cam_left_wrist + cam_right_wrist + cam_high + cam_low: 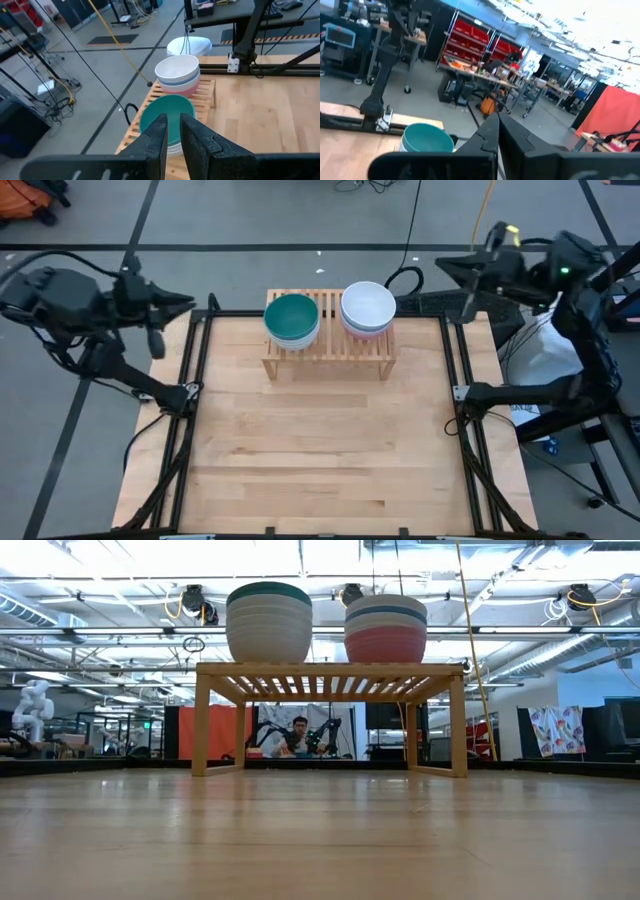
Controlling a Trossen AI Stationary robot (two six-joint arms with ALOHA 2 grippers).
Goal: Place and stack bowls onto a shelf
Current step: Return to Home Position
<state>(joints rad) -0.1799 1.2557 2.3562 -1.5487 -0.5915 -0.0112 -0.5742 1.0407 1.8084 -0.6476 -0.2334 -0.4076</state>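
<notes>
Standing at the middle of the far edge of the table: the shelf, light slatted wood on short legs, carrying two stacks of bowls side by side, with a gap between the stacks.

Stack on the left arm's side — teal green bowl on top, nested in the white bowls beneath it.

Stack on the right arm's side — white bowl on top, then a blue bowl, a thin white rim, and a pink bowl at the bottom, resting on the slats.

Left gripper: raised beside the table's far left corner, pointing toward the shelf, well apart from the teal green bowl. Its fingers are drawn nearly together with only a slim gap, and nothing is held.

Right gripper: raised beyond the table's far right corner, pointing toward the shelf, near the white-topped stack but clear of it. Its fingers are pressed together and empty.

Background, low view: a person in the room beyond, seen under the shelf.
</notes>
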